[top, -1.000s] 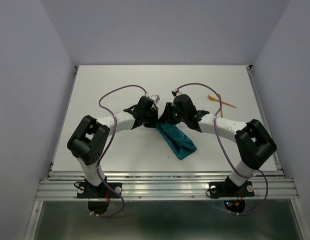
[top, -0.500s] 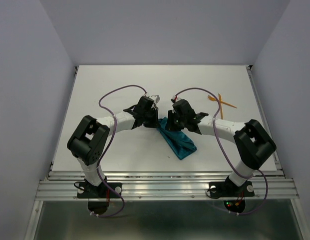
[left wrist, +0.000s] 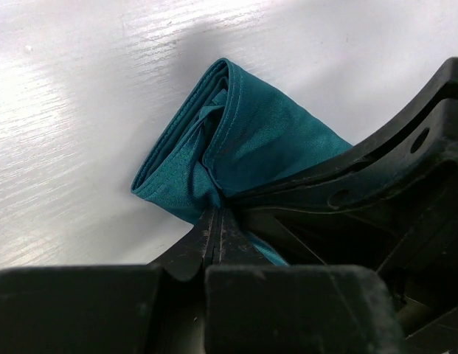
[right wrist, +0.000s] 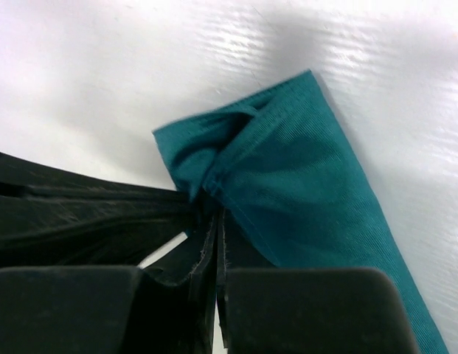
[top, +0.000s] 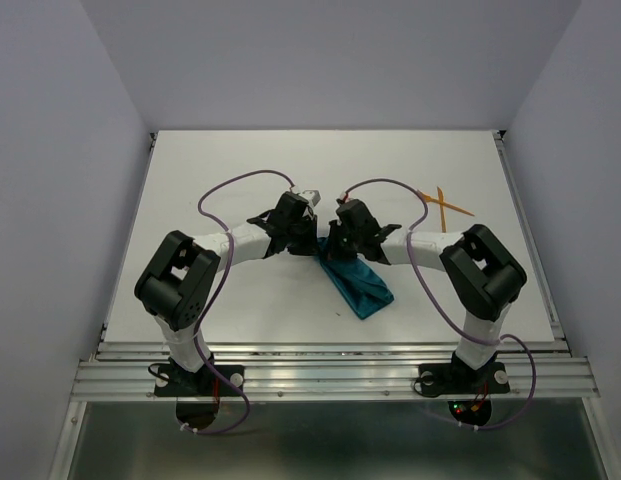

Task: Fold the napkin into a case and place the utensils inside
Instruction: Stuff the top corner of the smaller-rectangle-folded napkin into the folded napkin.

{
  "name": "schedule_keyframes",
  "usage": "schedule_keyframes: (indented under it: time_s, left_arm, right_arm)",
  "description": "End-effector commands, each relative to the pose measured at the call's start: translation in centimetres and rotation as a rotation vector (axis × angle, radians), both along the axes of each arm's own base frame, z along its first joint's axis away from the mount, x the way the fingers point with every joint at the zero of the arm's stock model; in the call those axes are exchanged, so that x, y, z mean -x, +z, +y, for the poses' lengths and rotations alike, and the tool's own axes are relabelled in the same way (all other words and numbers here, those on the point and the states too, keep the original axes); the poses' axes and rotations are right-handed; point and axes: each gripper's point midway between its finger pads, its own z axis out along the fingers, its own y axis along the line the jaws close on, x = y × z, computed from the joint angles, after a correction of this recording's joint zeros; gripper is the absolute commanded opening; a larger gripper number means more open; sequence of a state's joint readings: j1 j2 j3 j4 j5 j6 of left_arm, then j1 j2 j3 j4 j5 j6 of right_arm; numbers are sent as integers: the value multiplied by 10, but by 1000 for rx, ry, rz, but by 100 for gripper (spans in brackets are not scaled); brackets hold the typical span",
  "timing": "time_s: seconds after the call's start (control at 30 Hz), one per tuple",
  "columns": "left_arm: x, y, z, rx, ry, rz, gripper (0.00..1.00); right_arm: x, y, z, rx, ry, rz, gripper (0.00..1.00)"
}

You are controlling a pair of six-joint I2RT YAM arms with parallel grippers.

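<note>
1. The left gripper (left wrist: 215,225) is seen pressed together on a bunch of cloth at the far end of the napkin (top: 358,283). That pinch should be held firm so that the layers are not let slip.
2. The napkin is laid as a narrow folded band on the table (top: 210,170), slanting from its pinched far end toward the near right. Its near end should be left flat while the far end is worked.
3. The right gripper (right wrist: 216,221) is closed on the same far end of the napkin, just beside the left one. Both should be moved together and low, so that the fold is drawn evenly and not twisted.
4. Which layers are caught by each pair of fingers cannot be told for certain, since the cloth is crumpled at the tips. The fold should be checked before either grip is released.
5. The utensils (top: 442,204), two orange pieces crossed over each other, are lying well apart from the napkin, to its far right. They should be left untouched until a pouch with an open mouth is formed.
</note>
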State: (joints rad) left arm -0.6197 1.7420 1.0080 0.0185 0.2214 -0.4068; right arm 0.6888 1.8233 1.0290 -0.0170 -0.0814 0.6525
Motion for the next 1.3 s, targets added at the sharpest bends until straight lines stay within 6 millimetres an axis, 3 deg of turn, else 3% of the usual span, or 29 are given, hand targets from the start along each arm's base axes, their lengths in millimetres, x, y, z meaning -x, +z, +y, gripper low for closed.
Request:
schedule_keyframes:
  time_s: [0.0, 0.27, 0.53, 0.67, 0.7, 0.8, 0.83, 0.97, 1.1, 1.27]
  left_arm:
    - [-3, 11, -2, 30, -7, -29, 0]
    - [-3, 12, -2, 30, -9, -31, 0]
    - [-4, 15, -2, 35, -7, -35, 0]
    - [-4, 15, -1, 33, -2, -38, 0]
    - [-5, 15, -1, 33, 2, -38, 0]
    - [-5, 15, -1, 34, 4, -36, 0]
    - [-5, 14, -1, 34, 4, -35, 0]
    - [-6, 16, -2, 37, 3, -38, 0]
    - [-6, 15, -3, 41, -4, -32, 0]
    - [-6, 13, -4, 43, -6, -27, 0]
  right_arm:
    - [-21, 32, 29, -116, 7, -83, 3]
    - [-28, 32, 34, -123, -8, -84, 2]
    - [-23, 8, 43, -138, 20, -27, 2]
    - [-18, 24, 44, -168, 44, -41, 2]
    - [-17, 38, 45, -189, 55, -59, 2]
    - [-13, 55, 41, -192, 69, -81, 4]
    - [-11, 66, 38, -192, 73, -99, 9]
    - [-5, 79, 25, -156, 70, -125, 14]
    - [6, 71, 5, -76, 66, -114, 21]
    - [10, 46, -26, 120, 105, -132, 34]
